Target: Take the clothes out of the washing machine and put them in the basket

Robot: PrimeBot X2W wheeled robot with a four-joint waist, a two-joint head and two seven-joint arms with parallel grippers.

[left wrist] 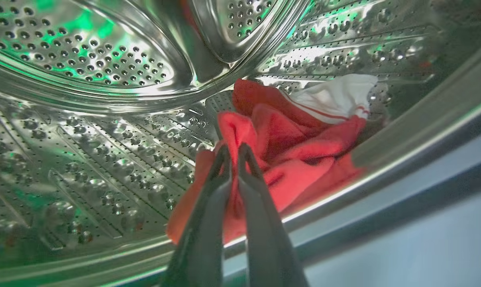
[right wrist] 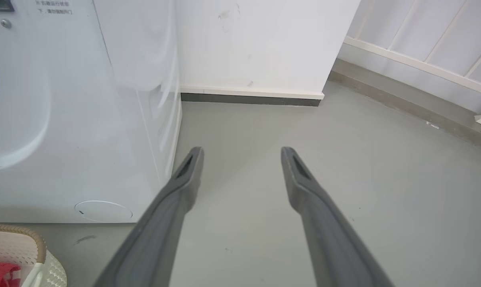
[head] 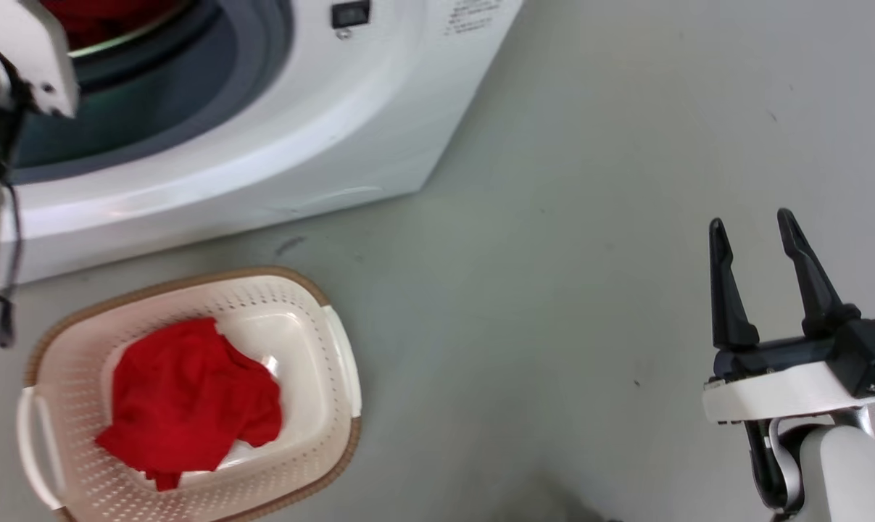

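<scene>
Task partly complete: one red garment [head: 191, 399] lies in the basket [head: 191, 281], toward its left wall, and the basket stands on the floor [head: 553, 290] just before the washing machine [head: 299, 145]. The clothes [left wrist: 296, 139] not yet removed, red with a white part [left wrist: 336, 99], lie bunched at the front lip of the steel drum [left wrist: 85, 59], where the left pincer [left wrist: 234, 148] is drawn narrow on a fold of red fabric. The right pincer [head: 750, 220] hangs spread wide and empty over the floor, well apart from the basket; lifting this bundle out and dropping it in appears to be all that is left.
</scene>
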